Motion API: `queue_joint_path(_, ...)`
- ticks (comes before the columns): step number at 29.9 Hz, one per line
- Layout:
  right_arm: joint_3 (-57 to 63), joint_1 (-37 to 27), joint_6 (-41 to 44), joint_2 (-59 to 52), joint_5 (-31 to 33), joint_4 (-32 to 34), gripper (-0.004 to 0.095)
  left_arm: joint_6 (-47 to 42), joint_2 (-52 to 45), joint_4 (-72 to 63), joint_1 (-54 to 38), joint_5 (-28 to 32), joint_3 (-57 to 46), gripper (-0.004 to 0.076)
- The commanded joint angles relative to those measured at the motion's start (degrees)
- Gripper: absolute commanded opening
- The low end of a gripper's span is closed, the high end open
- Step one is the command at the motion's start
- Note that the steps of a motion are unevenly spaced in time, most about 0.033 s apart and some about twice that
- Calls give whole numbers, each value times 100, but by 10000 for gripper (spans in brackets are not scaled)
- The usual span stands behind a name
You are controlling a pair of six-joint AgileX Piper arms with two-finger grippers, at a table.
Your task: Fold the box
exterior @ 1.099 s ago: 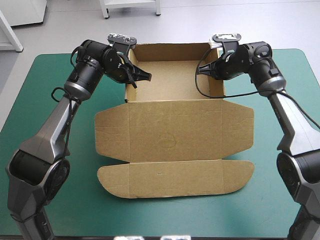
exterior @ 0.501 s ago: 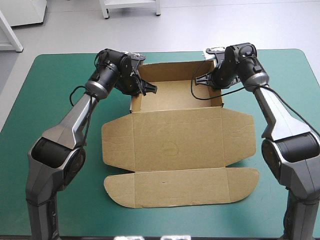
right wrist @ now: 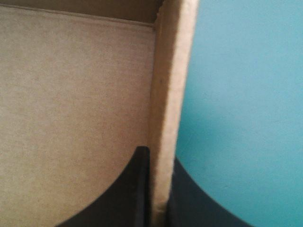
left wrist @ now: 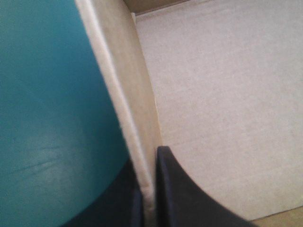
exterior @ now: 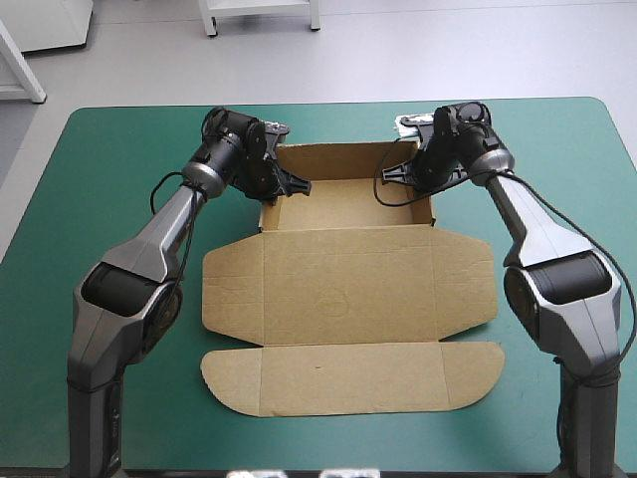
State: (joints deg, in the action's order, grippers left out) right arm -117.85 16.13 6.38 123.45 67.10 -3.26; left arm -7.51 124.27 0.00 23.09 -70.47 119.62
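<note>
The brown box (exterior: 348, 289) sat mid-table on the teal-green cover (exterior: 109, 169), its tray toward 12 o'clock and its lid flat toward 6. The left gripper (exterior: 282, 185) pinched the tray's 9 o'clock wall; the right gripper (exterior: 403, 171) pinched its 3 o'clock wall.

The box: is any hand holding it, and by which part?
Yes. The left hand pinches the box by its left side wall, the right hand by its right side wall.
</note>
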Motion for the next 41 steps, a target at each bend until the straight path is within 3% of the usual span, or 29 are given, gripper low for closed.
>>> queue_joint_path(1, -182, 108, -302, -295, -185, -461, 1, 193, -220, -358, 94, 399, 191, -8)
queue_joint_path(8, -182, 108, -357, -295, -185, -341, 17, 190, -138, -373, 94, 516, 181, -8)
queue_joint_path(11, -182, 108, -367, -362, -147, -319, 162, 177, -266, -373, 94, 647, 192, 37)
queue_joint_path(15, -257, 108, -324, -506, -144, -294, 481, 177, -429, -373, 94, 554, 192, 274)
queue_joint_path(17, -347, 108, -248, -546, -108, -294, 602, 177, -492, -373, 94, 443, 192, 463)
queue_joint_path(18, -384, 108, -223, -560, -68, -294, 637, 177, -505, -381, 94, 403, 192, 542)
queue_joint_path(20, -477, 108, -212, -609, 45, -294, 662, 177, -587, -386, 94, 359, 192, 624)
queue_joint_path(33, -565, 108, -75, -1403, 421, 326, 658, 409, -1932, 75, 105, 142, 81, 566)
queue_joint_path(41, -558, 108, -109, -2230, 430, 249, 658, 409, -3650, 273, 384, 205, -1024, 564)
